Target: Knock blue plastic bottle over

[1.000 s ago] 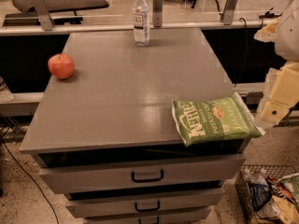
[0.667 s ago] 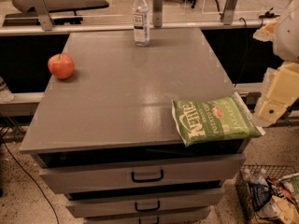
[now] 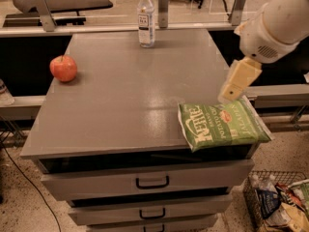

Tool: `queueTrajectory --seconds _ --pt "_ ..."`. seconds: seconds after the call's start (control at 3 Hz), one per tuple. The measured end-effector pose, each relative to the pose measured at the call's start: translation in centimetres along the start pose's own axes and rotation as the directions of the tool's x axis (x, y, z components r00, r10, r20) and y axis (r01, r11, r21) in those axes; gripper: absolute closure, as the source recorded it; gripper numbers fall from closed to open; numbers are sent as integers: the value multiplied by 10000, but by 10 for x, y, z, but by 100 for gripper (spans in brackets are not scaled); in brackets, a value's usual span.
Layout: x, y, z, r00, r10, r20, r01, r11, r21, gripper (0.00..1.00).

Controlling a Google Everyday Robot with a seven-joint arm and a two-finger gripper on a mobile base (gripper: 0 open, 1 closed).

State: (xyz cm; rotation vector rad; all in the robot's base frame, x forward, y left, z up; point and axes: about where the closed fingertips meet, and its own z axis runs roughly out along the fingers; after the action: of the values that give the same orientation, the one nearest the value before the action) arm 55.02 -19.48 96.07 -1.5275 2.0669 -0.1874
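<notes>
The blue plastic bottle is clear with a white cap and a white label. It stands upright at the far edge of the grey table top, near the middle. My gripper hangs from the white arm at the right side of the table, just above the far edge of the green chip bag. It is well to the right of the bottle and nearer the front, and touches nothing.
A red apple sits near the table's left edge. The table has drawers with dark handles below. A wire basket of clutter stands on the floor at the lower right. A rail with metal posts runs behind the table.
My arm and gripper have moved left, from beyond the table's right edge to above the chip bag's far edge. The bottle, apple and bag have not moved.
</notes>
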Motion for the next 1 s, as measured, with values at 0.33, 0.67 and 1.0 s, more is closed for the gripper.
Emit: queueTrajectory --seconds 0.33,0.67,1.0 --pt "-35 -55 58 9914 349 1263 -442 9964 718 0" --pt "-73 -101 94 9690 498 2420 -794 9903 1141 0" --pt "-73 -101 95 9694 488 2406 -781 9904 1139 0"
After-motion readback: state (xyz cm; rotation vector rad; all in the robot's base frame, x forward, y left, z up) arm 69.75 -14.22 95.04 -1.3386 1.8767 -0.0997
